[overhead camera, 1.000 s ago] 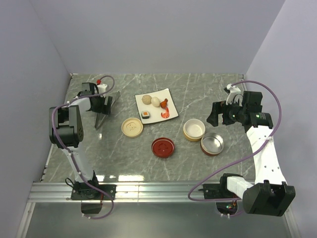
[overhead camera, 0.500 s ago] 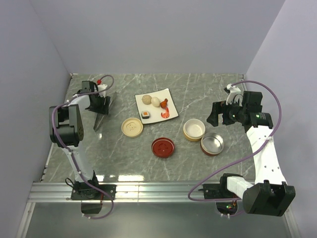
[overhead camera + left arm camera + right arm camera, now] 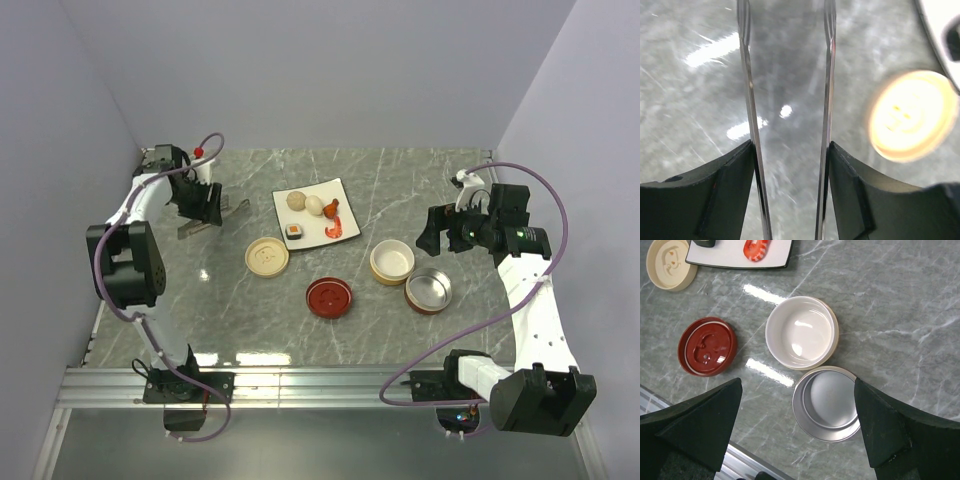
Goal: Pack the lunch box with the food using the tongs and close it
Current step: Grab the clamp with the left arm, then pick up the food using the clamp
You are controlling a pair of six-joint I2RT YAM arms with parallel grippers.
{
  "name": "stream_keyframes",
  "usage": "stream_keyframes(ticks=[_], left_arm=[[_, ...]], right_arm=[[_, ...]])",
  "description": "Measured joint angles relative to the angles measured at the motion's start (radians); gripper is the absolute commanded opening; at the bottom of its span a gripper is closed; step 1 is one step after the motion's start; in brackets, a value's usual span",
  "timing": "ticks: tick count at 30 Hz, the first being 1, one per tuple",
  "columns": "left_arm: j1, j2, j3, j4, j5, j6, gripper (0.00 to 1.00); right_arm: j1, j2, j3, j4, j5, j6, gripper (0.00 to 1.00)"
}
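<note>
Clamping the tongs (image 3: 828,90), my left gripper (image 3: 790,155) has one slim silver arm against each finger, over the far left of the table (image 3: 400,180); I can't tell whether the tips touch the marble. The beige ball (image 3: 296,201), egg (image 3: 314,206), shrimp (image 3: 334,222) and sushi roll (image 3: 294,232) lie on the white plate (image 3: 340,190). Just near of it lies the cream lid (image 3: 267,256), then the red lid (image 3: 707,346). My right gripper (image 3: 796,385) hangs spread wide above the cream bowl (image 3: 800,332) and metal tin (image 3: 827,402), which touch.

The marble table (image 3: 400,190) bears a white plate (image 3: 313,236), beige lid (image 3: 267,256), red lid (image 3: 329,298), cream bowl (image 3: 392,262), steel bowl (image 3: 428,290).
</note>
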Motion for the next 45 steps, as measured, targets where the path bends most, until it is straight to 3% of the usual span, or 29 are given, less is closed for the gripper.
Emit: stream_keyframes(ticks=[5, 11, 16, 22, 30, 39, 45], left_arm=[[0.000, -0.060, 0.011, -0.097, 0.085, 0.017, 0.65], [0.000, -0.126, 0.023, -0.201, 0.208, 0.055, 0.59], [-0.004, -0.174, 0.042, -0.276, 0.315, 0.089, 0.53], [-0.027, -0.252, 0.037, -0.286, 0.404, 0.092, 0.54], [-0.153, -0.338, -0.002, -0.142, 0.369, 0.015, 0.54], [-0.238, -0.146, 0.153, -0.100, 0.289, -0.023, 0.51], [-0.309, -0.111, 0.149, -0.068, 0.218, -0.076, 0.50]], right_arm=[[0.000, 0.000, 0.008, -0.008, -0.011, -0.007, 1.00], [0.021, 0.000, 0.040, -0.010, -0.032, -0.014, 1.00], [0.132, -0.005, 0.048, 0.006, -0.021, -0.030, 1.00], [0.227, -0.005, 0.097, 0.035, -0.003, -0.040, 1.00], [0.228, -0.022, 0.095, 0.046, 0.056, -0.042, 1.00], [0.228, -0.075, 0.084, 0.007, 0.123, -0.060, 1.00], [0.219, -0.075, 0.083, -0.005, 0.151, -0.060, 1.00]])
